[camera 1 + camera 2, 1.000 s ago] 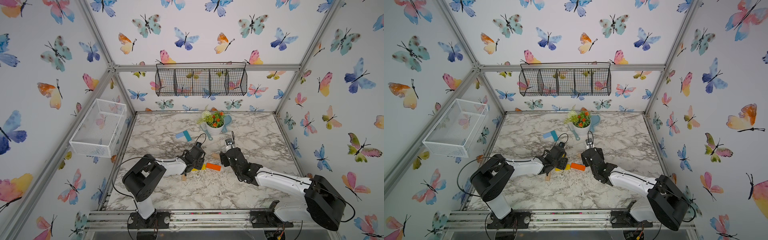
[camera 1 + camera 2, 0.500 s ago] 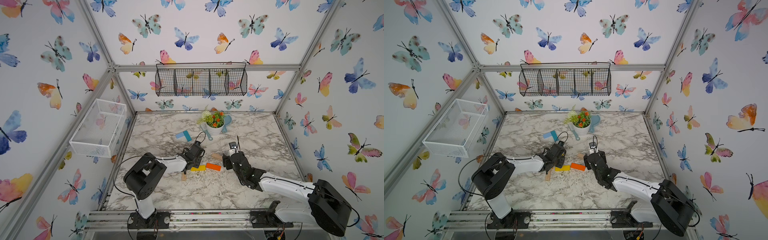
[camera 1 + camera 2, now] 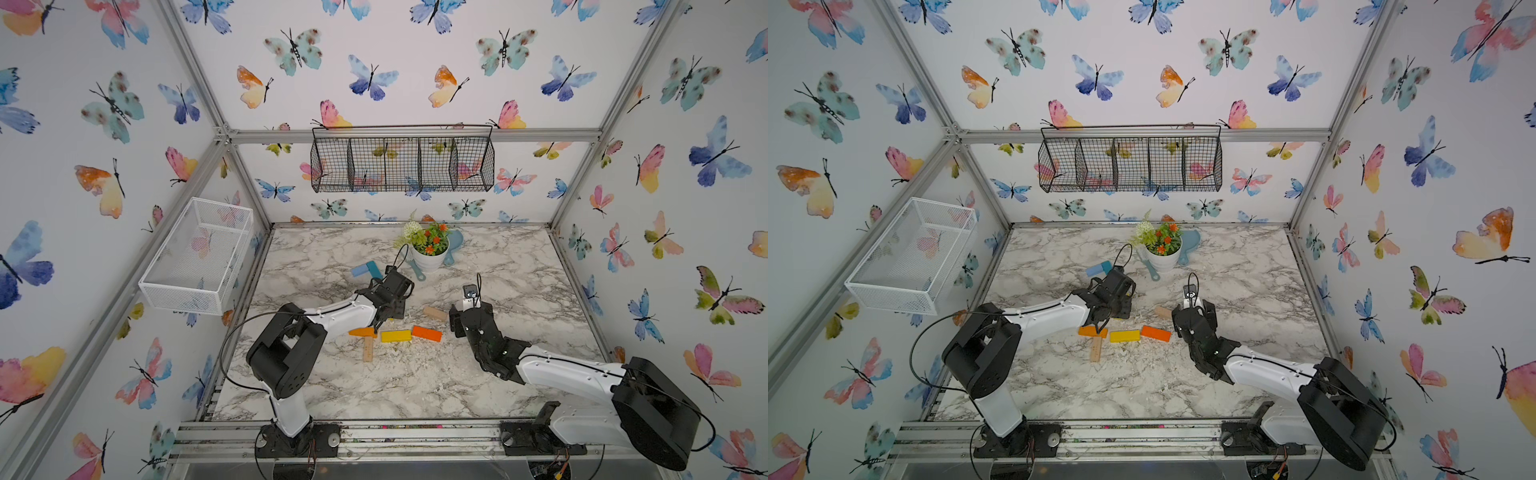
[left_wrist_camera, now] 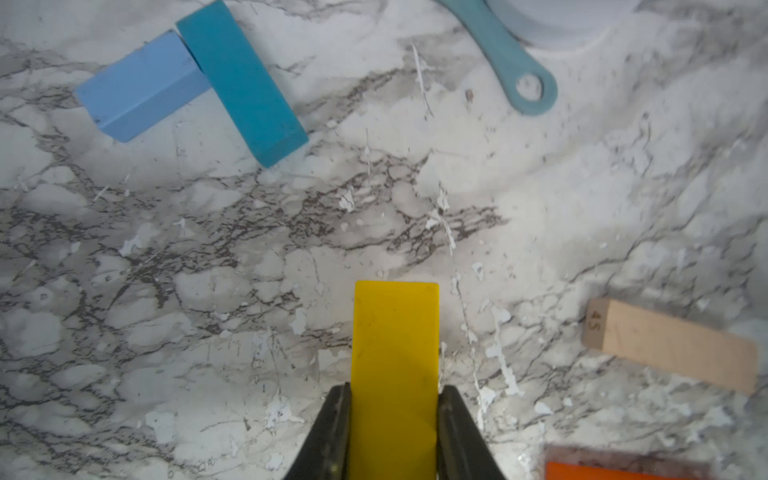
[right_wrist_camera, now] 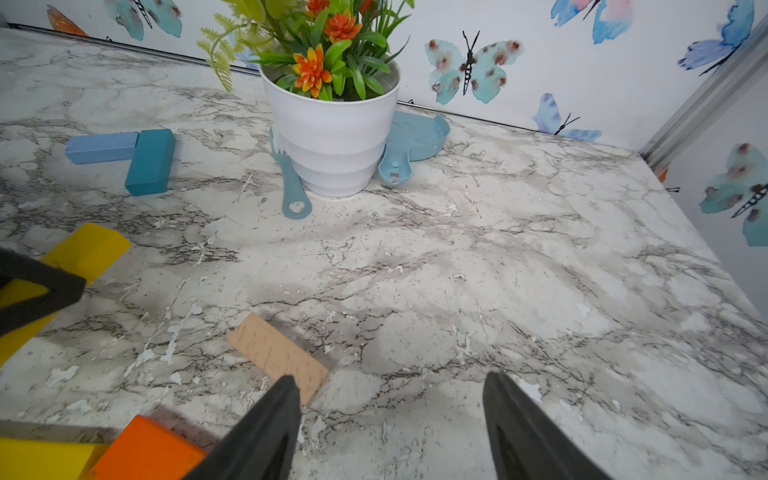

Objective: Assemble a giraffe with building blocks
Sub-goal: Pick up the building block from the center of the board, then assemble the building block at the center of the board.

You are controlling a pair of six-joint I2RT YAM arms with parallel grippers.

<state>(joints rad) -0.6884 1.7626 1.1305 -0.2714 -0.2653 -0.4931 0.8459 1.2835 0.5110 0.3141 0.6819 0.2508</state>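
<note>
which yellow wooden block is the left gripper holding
The yellow wooden block clamped in the left gripper; the other yellow block lies free between two orange blocks.

Marble-patterned surface (image 3: 415, 386) here — white, veined in grey. Bright yellow block (image 4: 395, 332), black left pincer (image 4: 395, 392). Then a light-blue block (image 4: 137, 89), a deep teal block (image 4: 241, 83), a pale plain wood block (image 4: 669, 345) and a vivid orange block (image 5: 149, 453). White pot (image 5: 332, 137), green-and-orange plant (image 5: 324, 54), dusty teal brush (image 5: 291, 183), pale blue scoop (image 5: 415, 137). Black wire basket (image 3: 403, 160), white mesh basket (image 3: 199, 253). White walls (image 3: 104, 249) — watercolour butterflies in blue, pink, teal, orange.
</note>
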